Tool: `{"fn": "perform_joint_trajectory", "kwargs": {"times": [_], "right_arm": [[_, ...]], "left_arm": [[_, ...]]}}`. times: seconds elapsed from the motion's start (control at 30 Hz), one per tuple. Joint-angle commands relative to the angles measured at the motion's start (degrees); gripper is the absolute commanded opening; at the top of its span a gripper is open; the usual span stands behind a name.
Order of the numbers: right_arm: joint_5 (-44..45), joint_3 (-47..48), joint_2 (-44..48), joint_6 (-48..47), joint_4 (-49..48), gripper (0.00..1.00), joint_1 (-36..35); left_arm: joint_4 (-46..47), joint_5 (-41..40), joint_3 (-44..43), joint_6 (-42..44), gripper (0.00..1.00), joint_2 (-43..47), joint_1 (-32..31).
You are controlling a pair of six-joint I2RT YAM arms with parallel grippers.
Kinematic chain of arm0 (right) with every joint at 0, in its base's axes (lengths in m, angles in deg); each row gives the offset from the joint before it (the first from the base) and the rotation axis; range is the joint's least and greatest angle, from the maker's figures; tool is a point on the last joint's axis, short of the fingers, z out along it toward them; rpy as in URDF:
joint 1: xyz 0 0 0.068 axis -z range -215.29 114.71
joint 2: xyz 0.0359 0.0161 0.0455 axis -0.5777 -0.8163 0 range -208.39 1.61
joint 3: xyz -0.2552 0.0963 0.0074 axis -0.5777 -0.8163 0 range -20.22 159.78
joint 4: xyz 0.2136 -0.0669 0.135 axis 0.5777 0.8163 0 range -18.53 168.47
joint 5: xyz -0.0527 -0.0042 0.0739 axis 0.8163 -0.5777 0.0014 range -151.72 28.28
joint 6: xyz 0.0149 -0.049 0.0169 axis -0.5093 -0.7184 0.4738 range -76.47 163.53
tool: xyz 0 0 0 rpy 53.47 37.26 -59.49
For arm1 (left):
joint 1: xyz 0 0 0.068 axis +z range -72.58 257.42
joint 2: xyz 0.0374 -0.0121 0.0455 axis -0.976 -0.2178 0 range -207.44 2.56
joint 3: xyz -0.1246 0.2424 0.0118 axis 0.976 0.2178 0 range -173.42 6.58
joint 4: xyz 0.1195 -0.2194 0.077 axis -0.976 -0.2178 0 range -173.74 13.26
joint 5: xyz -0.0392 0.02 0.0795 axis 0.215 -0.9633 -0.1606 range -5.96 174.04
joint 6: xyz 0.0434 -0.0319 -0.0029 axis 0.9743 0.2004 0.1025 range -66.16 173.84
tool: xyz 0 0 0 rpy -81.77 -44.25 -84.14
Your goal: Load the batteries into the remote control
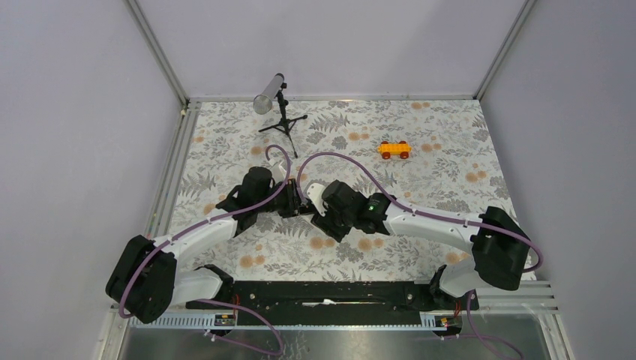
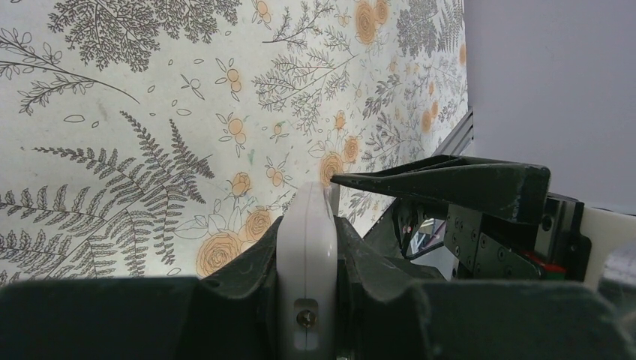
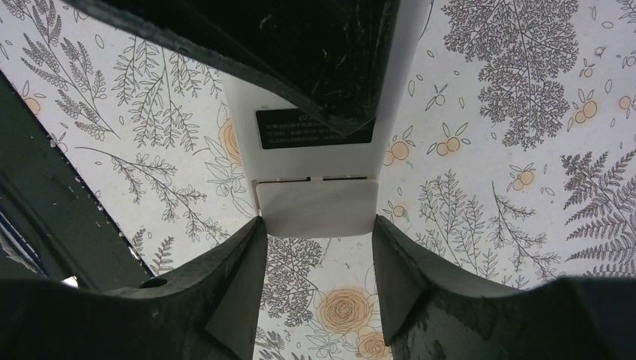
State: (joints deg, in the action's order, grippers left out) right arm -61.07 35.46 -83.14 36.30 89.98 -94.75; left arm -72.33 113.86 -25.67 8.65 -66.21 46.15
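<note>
Two white robot arms are meeting over the middle of a floral-print tablecloth (image 1: 450, 187), sharing one small slim handset between them. The left gripper (image 2: 307, 259) is clamping the remote control (image 3: 315, 166) by its flat faces, its dark fingers (image 2: 251, 262) pressing on both sides of the white edge, which is standing upright between them with a single small screw hole showing. The right gripper (image 3: 316, 232) is standing half spread across the remote's width, its two fingertips (image 3: 251, 240) touching the side edges at the end nearest its wrist.

Only the remote's white back is showing to the right wrist camera. One black rectangular label (image 3: 313, 129) is sitting just beyond the right fingertips, partly under the left gripper's finger; its pale lettering is too small to read. One plain white cover panel (image 3: 315, 210), marked off by a thin seam, is lying right between those fingertips.

One orange toy car (image 1: 394, 149) with dark wheels is sitting well beyond the right gripper, toward the far side. One black tripod (image 1: 283, 124) carrying one silvery metal cylinder (image 1: 268, 94) is standing well beyond the left gripper, near the far corner. Two purple cables (image 1: 352, 161) are looping above the wrists. A metal rail (image 1: 174, 165) is running along the cloth's edge outward of the left gripper, and bare cloth is lying on every side of the joined fingers.
</note>
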Motion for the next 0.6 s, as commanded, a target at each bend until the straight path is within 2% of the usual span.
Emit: {"fn": "perform_joint_trajectory", "kwargs": {"times": [0.0, 0.57], "right_arm": [[-3.2, 0.3, 2.2, -0.3, -4.3, 0.44, -0.3], [-1.0, 3.5, -0.3, 2.4, -2.9, 0.45, -0.2]], "left_arm": [[4.5, 2.6, -2.7, 0.4, 0.00, 0.4, -0.5], [6.9, 5.4, -2.1, -1.9, 0.00, 0.8, -0.6]]}}
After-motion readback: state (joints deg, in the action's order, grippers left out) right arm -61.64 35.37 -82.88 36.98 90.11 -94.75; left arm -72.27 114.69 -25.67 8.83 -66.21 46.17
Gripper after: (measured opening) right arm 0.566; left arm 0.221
